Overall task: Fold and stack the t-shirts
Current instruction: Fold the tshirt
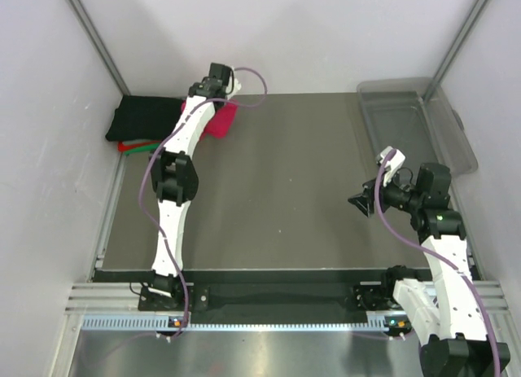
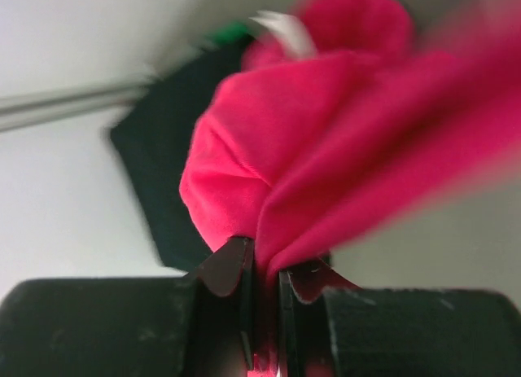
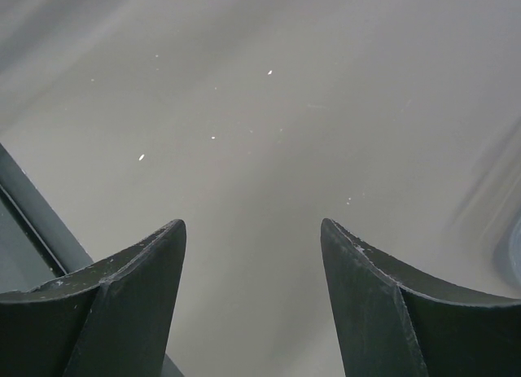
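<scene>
My left gripper (image 2: 264, 261) is shut on a bunched fold of the bright pinkish-red t-shirt (image 2: 326, 141), whose white neck label (image 2: 285, 31) shows at the top. From above, that gripper (image 1: 214, 98) is at the table's far left, and the pink t-shirt (image 1: 222, 120) hangs beside a folded stack. The stack has a black t-shirt (image 1: 142, 116) on top, with red and green edges (image 1: 134, 146) beneath it. The black t-shirt (image 2: 155, 173) lies just left of the pink one. My right gripper (image 3: 252, 230) is open and empty over bare table, at the right (image 1: 363, 202).
A clear plastic bin (image 1: 411, 116) stands at the back right corner. Grey walls close in the left, back and right sides. The dark table (image 1: 285, 181) ends at a metal rail along the near edge.
</scene>
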